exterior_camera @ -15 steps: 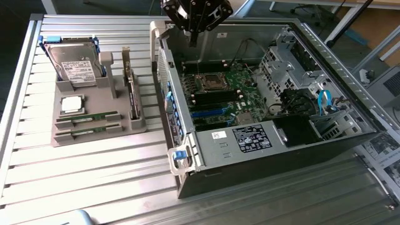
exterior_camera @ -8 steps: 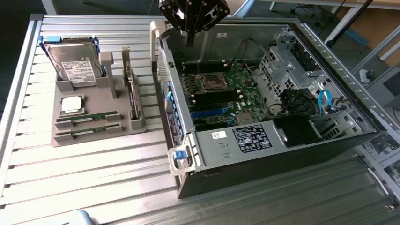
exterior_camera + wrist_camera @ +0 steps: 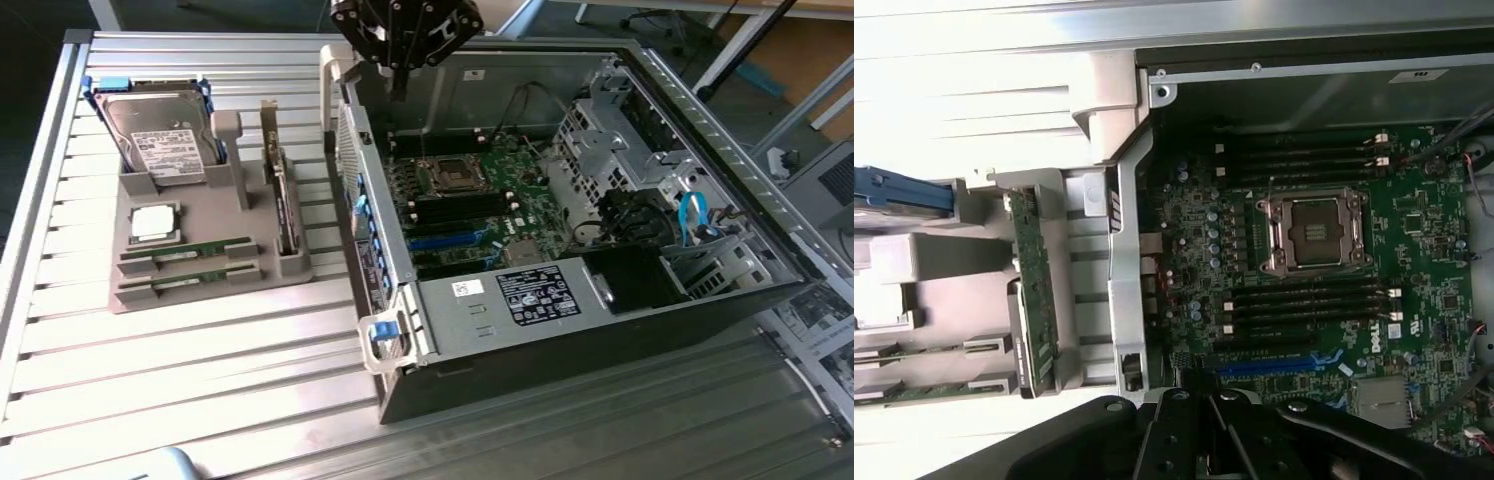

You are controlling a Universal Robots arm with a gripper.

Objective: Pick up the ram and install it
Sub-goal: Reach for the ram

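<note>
- Near zone, the exterior view's left: a grey tray (image 3: 200, 297) rests on the slatted table (image 3: 200, 400). A twin stick (image 3: 187, 281) lies in the tray's nearest slot.
- The ram (image 3: 187, 248) lies in the next slot, just beyond the twin stick and parallel to it. Its long axis runs left to right across the tray. Nothing touches it.
- Farther along the tray: a square processor chip (image 3: 154, 222), then a hard drive (image 3: 160, 145) standing at the far end. A green card (image 3: 282, 200) stands on edge along the tray's right side, with its long axis running near to far.
- Right of the tray: the open computer case (image 3: 461, 325) exposes the motherboard (image 3: 494, 190). Its black memory slots (image 3: 461, 207) appear unpopulated.
- Far zone: the gripper (image 3: 398, 85) hangs over the far left corner of the computer case, fingers together and holding nothing.
- Governing relation: the ram lies left of the gripper and nearer, well apart from it. The case wall and the green card stand between them. The ram's long axis lies crosswise to that card.
</note>
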